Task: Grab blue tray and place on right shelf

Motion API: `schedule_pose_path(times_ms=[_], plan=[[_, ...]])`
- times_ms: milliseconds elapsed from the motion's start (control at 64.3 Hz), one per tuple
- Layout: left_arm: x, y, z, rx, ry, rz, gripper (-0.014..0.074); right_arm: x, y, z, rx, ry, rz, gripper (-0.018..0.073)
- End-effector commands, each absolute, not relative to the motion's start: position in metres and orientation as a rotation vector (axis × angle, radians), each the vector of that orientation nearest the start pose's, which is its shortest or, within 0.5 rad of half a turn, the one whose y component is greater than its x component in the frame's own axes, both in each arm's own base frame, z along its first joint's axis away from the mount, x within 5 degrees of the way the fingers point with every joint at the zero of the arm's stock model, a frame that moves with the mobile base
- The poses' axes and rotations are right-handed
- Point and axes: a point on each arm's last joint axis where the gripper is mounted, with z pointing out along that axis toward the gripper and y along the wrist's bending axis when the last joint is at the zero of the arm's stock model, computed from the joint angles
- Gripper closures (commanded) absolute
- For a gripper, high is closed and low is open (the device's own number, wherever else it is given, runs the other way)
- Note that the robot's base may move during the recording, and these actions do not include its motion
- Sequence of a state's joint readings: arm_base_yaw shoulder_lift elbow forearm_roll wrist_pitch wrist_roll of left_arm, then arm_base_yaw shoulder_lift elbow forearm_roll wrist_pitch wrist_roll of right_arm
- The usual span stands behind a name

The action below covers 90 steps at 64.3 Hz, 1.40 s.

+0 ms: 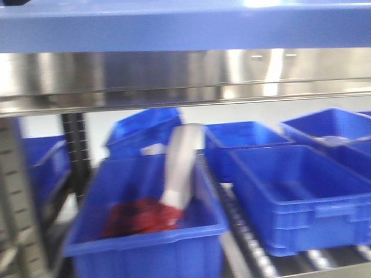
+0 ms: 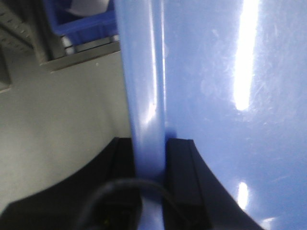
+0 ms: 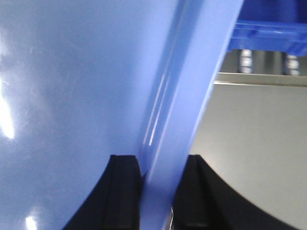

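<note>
In the front-facing view we see the blue tray (image 1: pixel 174 26) as a pale band across the top of the frame. It lies just above the wide steel rail of the right shelf (image 1: pixel 174 75); we cannot tell whether the two touch. No gripper shows here. Below the rail stand deep blue bins (image 1: pixel 301 202). The nearest bin (image 1: pixel 145 246), at lower left, holds something red (image 1: pixel 142 217) and a pale upright object (image 1: pixel 182 168) (both too blurred to name).

In the left wrist view, the left gripper (image 2: pixel 150 160) at bottom centre is clamped on the tray's rim. The rim runs straight up the frame between the two black fingers (image 2: pixel 180 165). The tray's glossy face (image 2: pixel 230 96) fills the right side, and grey floor (image 2: pixel 57 129) lies at left.

In the right wrist view, the right gripper (image 3: pixel 158 177) likewise pinches the rim between its fingers (image 3: pixel 125 177) at the bottom. The tray's face (image 3: pixel 72 96) fills the left, and a darker bin (image 3: pixel 273 28) shows at upper right.
</note>
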State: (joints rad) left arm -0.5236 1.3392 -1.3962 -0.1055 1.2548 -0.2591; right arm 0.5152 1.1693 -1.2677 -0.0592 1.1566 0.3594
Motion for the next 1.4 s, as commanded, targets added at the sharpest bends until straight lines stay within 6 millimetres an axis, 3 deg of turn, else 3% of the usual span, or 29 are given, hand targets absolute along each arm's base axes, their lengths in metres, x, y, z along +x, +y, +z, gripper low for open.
schedule_pose_path(times_ms=[0, 1385], plan=[[0.2039, -0.1359, 0.3964, 0.410, 2.726, -0.421, 0.0643, 0.1911, 0.1059, 0.4095, -0.247, 2.420, 0.338, 0.0503], [0.2039, -0.1359, 0.3964, 0.410, 2.726, -0.421, 0.0643, 0.1911, 0.1059, 0.4095, -0.247, 2.420, 0.338, 0.0503]])
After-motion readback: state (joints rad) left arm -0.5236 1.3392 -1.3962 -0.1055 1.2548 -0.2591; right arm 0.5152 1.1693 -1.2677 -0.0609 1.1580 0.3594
